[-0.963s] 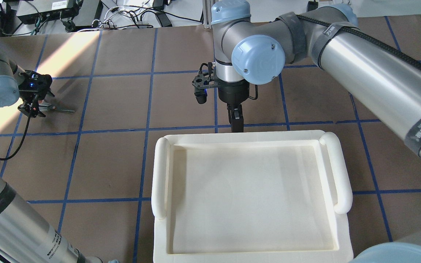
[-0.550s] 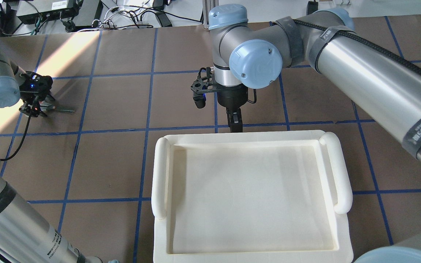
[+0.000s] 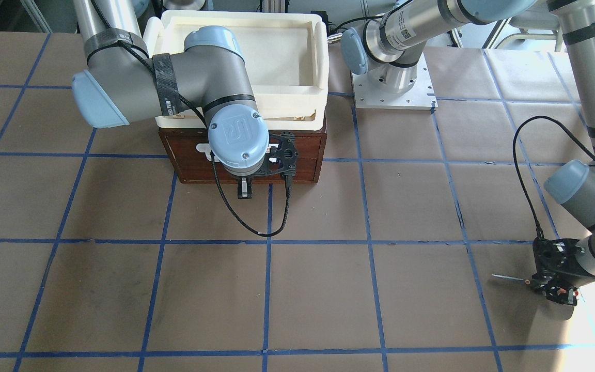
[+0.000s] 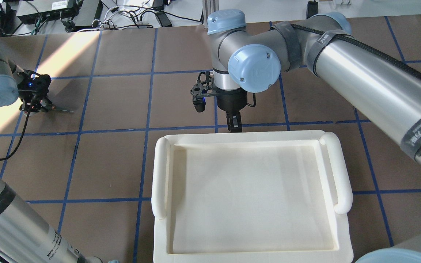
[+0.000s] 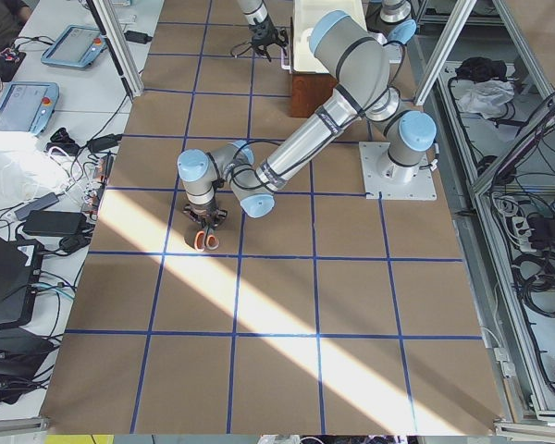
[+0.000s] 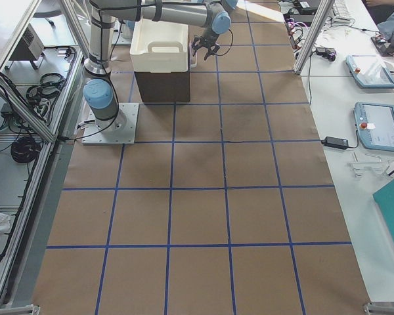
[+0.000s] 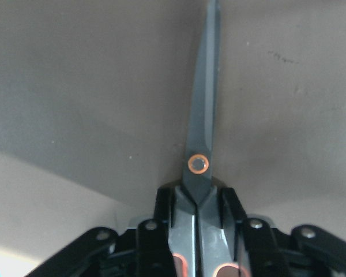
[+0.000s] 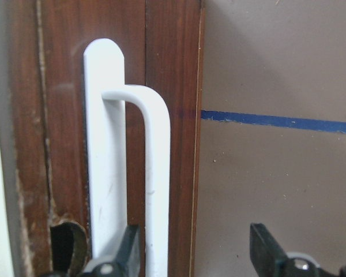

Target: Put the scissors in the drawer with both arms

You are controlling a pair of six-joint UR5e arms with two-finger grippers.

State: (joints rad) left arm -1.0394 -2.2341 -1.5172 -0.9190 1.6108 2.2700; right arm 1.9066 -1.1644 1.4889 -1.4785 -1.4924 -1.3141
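Note:
The scissors [image 7: 203,115] have grey blades and orange-lined loops. My left gripper [image 7: 197,196] is shut on them just behind the pivot, blades pointing away. The pair sits low at the table's far left [image 4: 61,109], in my left gripper [image 4: 35,106]; it also shows in the front view [image 3: 509,279]. I cannot tell whether it touches the paper. The dark red-brown drawer [image 3: 302,155] is closed under the tray. My right gripper [image 8: 196,248] is open, its jaws either side of the drawer's white bar handle [image 8: 155,173], the bar close to one finger [image 8: 130,251]. It hangs at the drawer front [image 4: 234,126].
A cream-white plastic tray [image 4: 161,175] sits on top of the drawer cabinet. Brown paper with blue tape lines covers the table. The right arm's cable [image 3: 246,222] loops over the table in front of the drawer. Electronics and cables lie past the far edge.
My right wrist has shifted slightly left and nearer the drawer front. My left gripper has closed on the scissors.

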